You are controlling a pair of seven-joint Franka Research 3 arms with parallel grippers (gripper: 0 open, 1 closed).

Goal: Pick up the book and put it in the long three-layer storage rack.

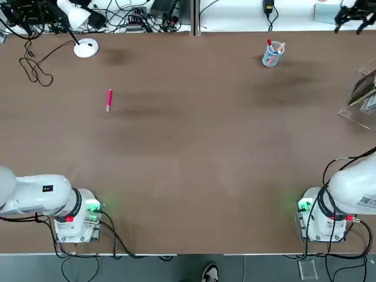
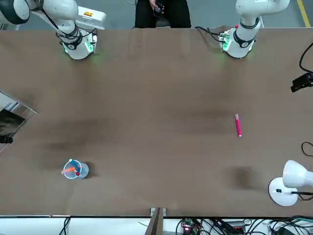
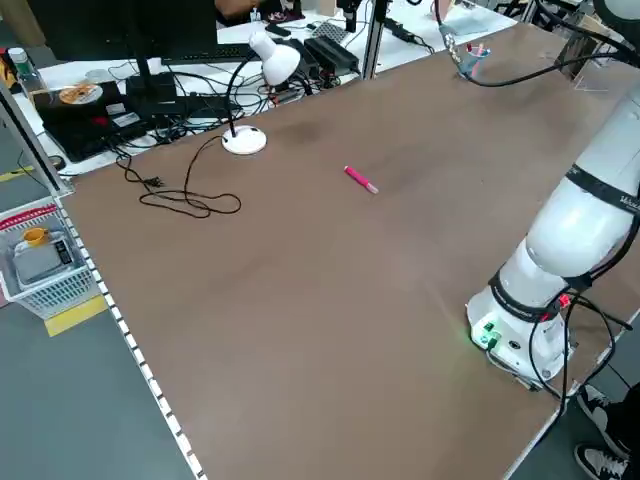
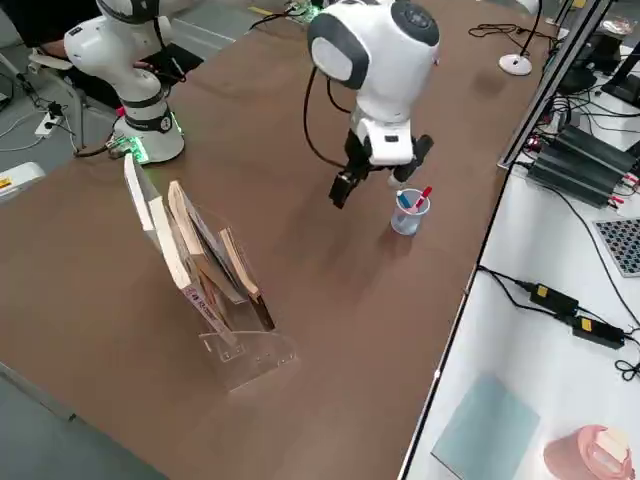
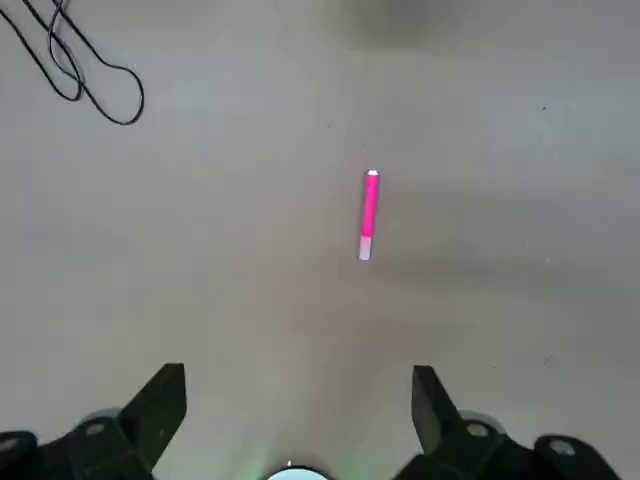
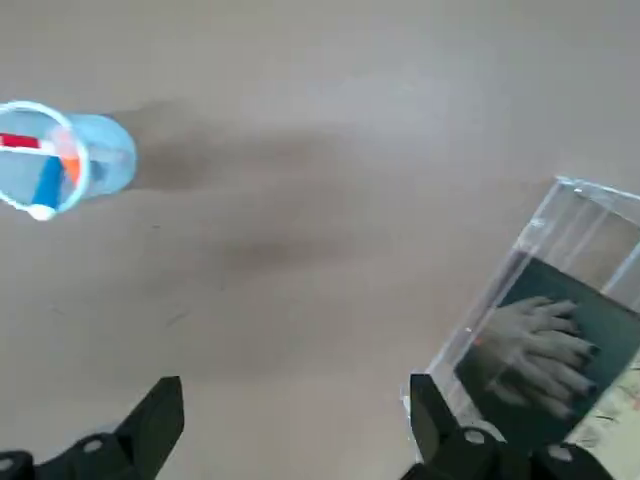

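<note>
Your right tool [image 6: 298, 425] hangs wide and empty between the pen cup [image 4: 411, 212] and the rack [image 4: 250, 357], upper centre in the right side view. You have the book [image 6: 548, 350] standing tilted in the rack, lower right in the right wrist view. Your left tool [image 5: 300, 425] is wide and empty above the worktop [image 5: 270, 270], near the pink marker [image 5: 369, 215].

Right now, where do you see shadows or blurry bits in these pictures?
Top view: soft shadow beside the pen cup; left wrist view: faint, diffuse shading past the pink marker; right wrist view: the hand-picture book looks slightly soft.
</note>
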